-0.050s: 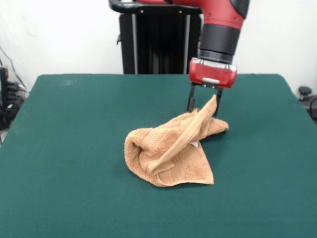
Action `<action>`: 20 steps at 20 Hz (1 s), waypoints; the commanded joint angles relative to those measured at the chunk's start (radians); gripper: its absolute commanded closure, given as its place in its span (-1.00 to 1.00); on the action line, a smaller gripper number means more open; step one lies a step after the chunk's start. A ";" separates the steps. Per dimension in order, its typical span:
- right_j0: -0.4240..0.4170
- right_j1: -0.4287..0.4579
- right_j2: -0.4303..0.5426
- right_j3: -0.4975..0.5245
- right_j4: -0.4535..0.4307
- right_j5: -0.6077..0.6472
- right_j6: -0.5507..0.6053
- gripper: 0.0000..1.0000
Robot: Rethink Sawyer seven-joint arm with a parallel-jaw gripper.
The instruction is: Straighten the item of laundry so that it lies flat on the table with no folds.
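End effector [204, 105] above towel [172, 152], fingers wide apart, raised towel corner between them. Rest of towel crumpled, folded on counter [74, 148] below end effector.

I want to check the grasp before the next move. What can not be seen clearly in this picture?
- Front view: the raised tip of the towel covers the hand between its fingers, so whether it holds the towel is unclear.
- Front view: the folds hide the towel's underside and most of the white tag.
- Front view: the upper arm is cut off by the top edge.
- Front view: the table corners nearest the camera are cut off.
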 commanded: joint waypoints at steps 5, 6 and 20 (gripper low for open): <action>0.074 0.027 0.027 -0.150 0.126 -0.029 0.222 -1.00; 0.089 0.029 0.019 -0.161 0.142 -0.022 0.209 -1.00; 0.275 0.106 -0.169 -0.194 0.332 0.046 0.087 -1.00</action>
